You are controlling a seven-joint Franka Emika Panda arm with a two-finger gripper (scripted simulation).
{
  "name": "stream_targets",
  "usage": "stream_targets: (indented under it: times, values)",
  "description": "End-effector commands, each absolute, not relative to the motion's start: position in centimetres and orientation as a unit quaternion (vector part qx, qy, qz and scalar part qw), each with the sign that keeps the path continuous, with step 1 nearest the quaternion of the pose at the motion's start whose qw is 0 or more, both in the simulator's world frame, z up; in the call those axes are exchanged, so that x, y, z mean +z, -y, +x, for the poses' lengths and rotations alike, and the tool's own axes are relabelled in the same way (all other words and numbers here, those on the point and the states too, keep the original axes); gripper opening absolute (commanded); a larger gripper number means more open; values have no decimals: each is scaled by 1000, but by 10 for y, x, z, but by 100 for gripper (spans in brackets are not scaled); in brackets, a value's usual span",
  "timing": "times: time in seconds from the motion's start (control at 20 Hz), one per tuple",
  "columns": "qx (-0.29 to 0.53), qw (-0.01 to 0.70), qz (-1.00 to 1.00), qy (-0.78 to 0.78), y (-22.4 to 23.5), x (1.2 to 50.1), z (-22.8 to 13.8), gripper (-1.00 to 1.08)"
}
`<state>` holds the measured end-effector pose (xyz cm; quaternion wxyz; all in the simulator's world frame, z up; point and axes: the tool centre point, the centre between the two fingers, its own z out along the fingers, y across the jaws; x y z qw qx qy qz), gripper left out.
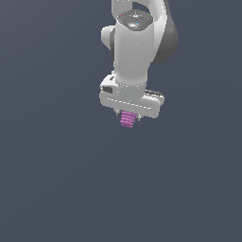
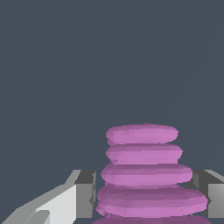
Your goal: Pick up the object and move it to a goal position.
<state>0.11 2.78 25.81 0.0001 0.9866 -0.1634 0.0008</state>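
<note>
The object (image 1: 127, 119) is a small magenta-pink ribbed cylinder that sticks out just under the white hand in the exterior view. In the wrist view the object (image 2: 144, 175) fills the space between the two grey fingers (image 2: 85, 194), with its stacked ribs pointing away from the camera. My gripper (image 1: 128, 115) is shut on the object, and each finger presses against one side of its wider ribs (image 2: 148, 199). The fingertips are mostly hidden by the hand in the exterior view. No goal marker shows in either view.
A plain dark grey-blue surface (image 1: 56, 179) surrounds the arm in both views. The white arm (image 1: 134, 47) rises above the hand toward the top of the exterior view. No other objects or edges show.
</note>
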Motion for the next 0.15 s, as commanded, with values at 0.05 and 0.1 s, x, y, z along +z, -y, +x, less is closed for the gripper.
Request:
stream_targets:
  times: [0.05, 0.1]
  values:
    - [0, 0, 987, 164, -31, 266, -1, -100]
    - [0, 0, 987, 164, -31, 266, -1, -100]
